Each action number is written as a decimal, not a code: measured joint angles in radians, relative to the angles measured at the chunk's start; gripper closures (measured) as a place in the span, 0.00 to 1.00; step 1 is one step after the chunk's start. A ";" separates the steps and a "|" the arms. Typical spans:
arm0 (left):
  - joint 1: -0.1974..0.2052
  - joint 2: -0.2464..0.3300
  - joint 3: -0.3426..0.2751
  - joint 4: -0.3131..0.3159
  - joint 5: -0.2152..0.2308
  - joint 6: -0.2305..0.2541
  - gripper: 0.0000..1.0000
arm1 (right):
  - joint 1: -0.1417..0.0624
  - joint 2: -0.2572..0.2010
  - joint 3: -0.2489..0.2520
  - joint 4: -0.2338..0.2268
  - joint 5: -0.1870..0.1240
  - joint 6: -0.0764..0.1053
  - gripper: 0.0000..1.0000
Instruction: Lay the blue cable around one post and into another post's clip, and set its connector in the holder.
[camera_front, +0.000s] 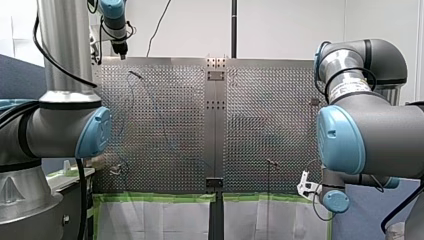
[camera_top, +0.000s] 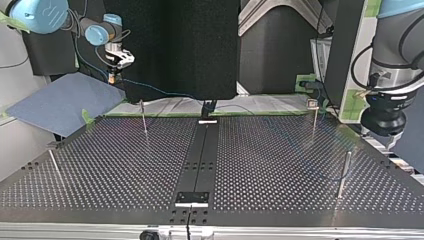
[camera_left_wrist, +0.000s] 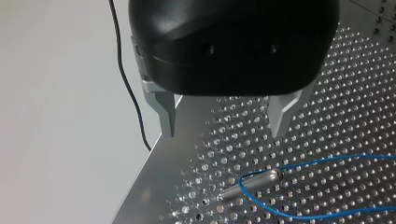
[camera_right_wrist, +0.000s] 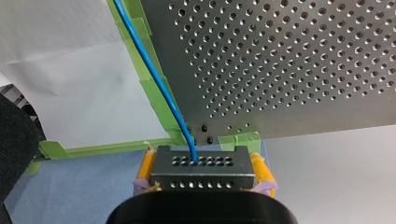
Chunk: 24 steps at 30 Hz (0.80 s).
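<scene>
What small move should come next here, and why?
Probably my left hand should move over the bench toward the cable while my right hand, shut on the connector beyond the table's edge, holds still: the blue cable already loops the post under my open left hand, but loosely.

perforated metal bench (camera_top: 125, 165), black strip running down its middle (camera_top: 200, 155), green tape along its near edge in the front view (camera_front: 150, 198), white sheet hanging just below that (camera_front: 150, 220), blue mat off at the top view's left (camera_top: 60, 102)
</scene>
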<state>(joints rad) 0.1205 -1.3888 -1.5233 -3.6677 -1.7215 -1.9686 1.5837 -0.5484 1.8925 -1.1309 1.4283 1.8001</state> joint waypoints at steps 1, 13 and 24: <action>-0.001 0.002 -0.002 0.003 0.001 0.002 0.02 | 0.000 0.000 0.000 0.000 0.000 0.000 1.00; -0.064 0.093 -0.097 0.099 0.092 0.059 0.02 | 0.006 0.000 0.000 0.000 0.000 -0.011 1.00; -0.163 0.046 -0.197 0.198 0.170 -0.007 0.02 | 0.013 0.000 0.000 0.012 0.002 -0.054 1.00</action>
<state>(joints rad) -0.0423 -1.3425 -1.7198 -3.4692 -1.5519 -1.9757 1.5970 -0.5487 1.8924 -1.1185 1.4303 1.7463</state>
